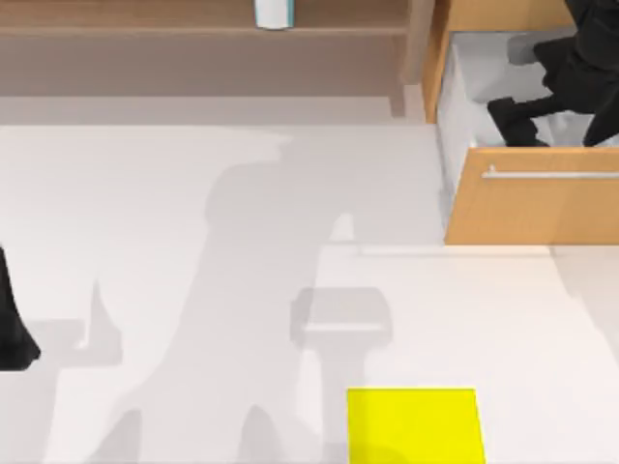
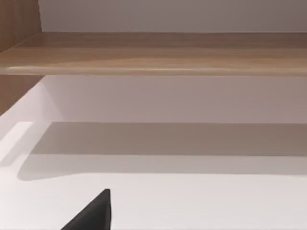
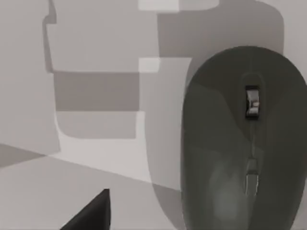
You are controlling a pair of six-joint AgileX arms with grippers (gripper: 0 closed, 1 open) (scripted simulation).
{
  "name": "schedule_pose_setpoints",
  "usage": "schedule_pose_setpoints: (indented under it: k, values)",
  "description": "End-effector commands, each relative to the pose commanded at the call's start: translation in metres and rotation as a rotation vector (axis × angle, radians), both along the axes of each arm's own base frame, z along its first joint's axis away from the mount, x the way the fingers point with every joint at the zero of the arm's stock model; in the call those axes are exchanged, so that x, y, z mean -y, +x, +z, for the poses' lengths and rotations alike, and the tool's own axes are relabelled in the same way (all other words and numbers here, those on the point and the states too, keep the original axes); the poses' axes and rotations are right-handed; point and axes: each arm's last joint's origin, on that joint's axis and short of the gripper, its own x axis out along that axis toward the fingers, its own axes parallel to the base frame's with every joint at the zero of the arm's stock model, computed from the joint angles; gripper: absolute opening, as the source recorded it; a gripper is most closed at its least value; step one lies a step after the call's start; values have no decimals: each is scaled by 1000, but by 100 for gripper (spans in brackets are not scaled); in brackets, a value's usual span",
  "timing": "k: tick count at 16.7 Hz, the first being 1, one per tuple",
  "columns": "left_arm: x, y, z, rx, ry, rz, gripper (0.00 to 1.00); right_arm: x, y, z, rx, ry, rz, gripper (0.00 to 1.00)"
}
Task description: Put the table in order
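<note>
Your right gripper (image 1: pixel 527 121), at two o'clock, hangs inside the open drawer (image 1: pixel 532 208) above a grey computer mouse (image 3: pixel 244 143); its opening cannot be told. The table (image 1: pixel 193 242) looks nearly tidied. Left arm parked at nine o'clock.

Right tool (image 1: pixel 517 121) reaches down at the far right; left arm (image 1: pixel 14 329) sits parked at the left edge.

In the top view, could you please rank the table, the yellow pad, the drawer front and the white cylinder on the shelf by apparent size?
Largest to smallest:
1. table
2. drawer front
3. yellow pad
4. white cylinder, cut off by the frame edge
</note>
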Motion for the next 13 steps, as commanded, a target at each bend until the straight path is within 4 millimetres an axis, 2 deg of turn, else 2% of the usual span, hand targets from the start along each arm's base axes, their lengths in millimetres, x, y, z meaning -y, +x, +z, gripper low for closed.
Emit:
schedule_pose_setpoints:
  k: [13]
  values:
    - [0,0,0,0,0,0,100,-1,3,-23,5,1,0,100]
